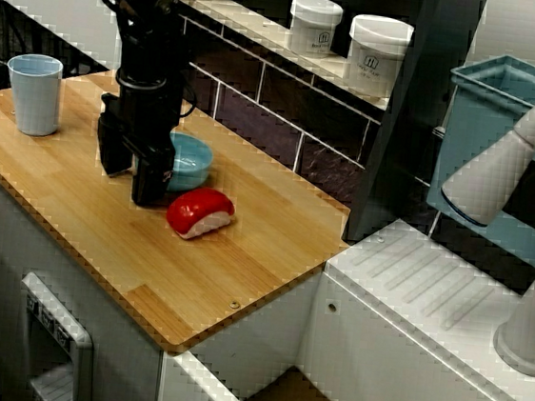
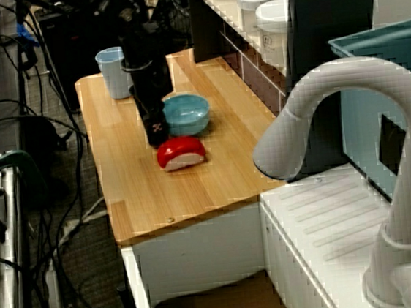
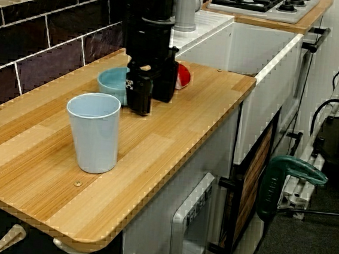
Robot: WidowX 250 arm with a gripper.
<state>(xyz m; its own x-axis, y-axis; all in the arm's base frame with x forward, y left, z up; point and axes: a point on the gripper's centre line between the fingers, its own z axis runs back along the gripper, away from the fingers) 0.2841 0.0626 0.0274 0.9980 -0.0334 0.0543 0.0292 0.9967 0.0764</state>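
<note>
My black gripper (image 1: pixel 132 172) points straight down at the wooden counter (image 1: pixel 74 219), its fingertips at or just above the wood. It is open and nothing shows between the fingers. A small light blue bowl (image 1: pixel 189 161) sits right behind it, almost touching. A red-and-white sushi-shaped piece (image 1: pixel 200 213) lies on the wood just beside the gripper, toward the sink. In the view from the sink side the gripper (image 2: pixel 155 132) stands left of the bowl (image 2: pixel 186 114) and above the red piece (image 2: pixel 181 153). In the view from the cup end the gripper (image 3: pixel 152 98) hides part of the bowl (image 3: pixel 111 80) and the red piece (image 3: pixel 184 76).
A pale blue cup (image 1: pixel 34 93) stands upright near the counter's far end. Two white jars (image 1: pixel 315 24) (image 1: pixel 377 54) sit on the tiled ledge behind. A white sink top (image 1: pixel 430 294) with a faucet (image 2: pixel 337 147) and a blue bin (image 1: pixel 506 120) lie to the right.
</note>
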